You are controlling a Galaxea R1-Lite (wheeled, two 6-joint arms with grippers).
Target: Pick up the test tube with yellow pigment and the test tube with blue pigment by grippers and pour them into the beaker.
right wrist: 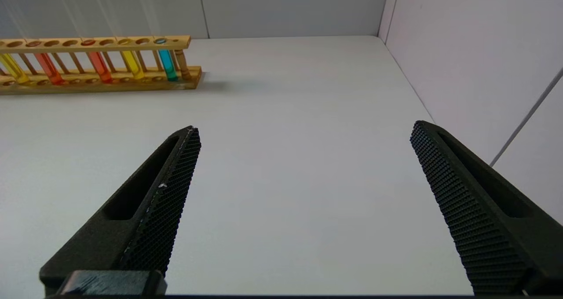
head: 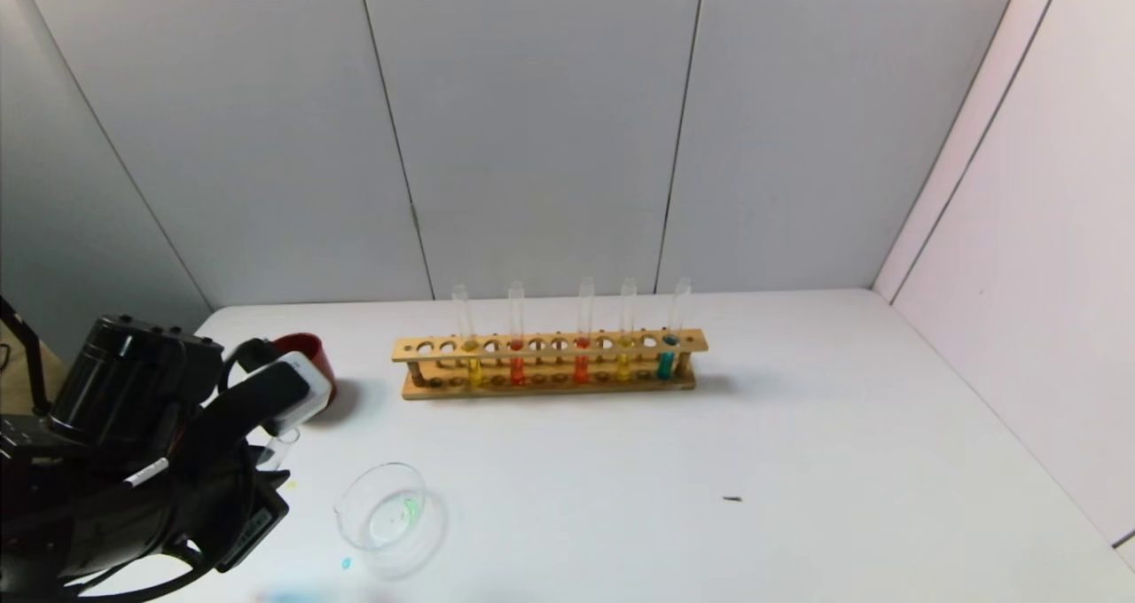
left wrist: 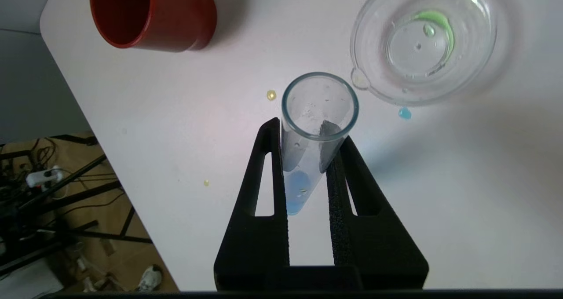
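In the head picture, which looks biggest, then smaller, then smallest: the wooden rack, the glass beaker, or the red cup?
1. wooden rack: clearly biggest.
2. beaker: looks wider than the cup, but it sits nearer the camera.
3. red cup: smallest, though partly hidden behind the left end effector.

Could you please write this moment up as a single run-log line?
left gripper: shut on test tube with blue pigment, beside beaker | beaker: green residue | right gripper: open, idle above table
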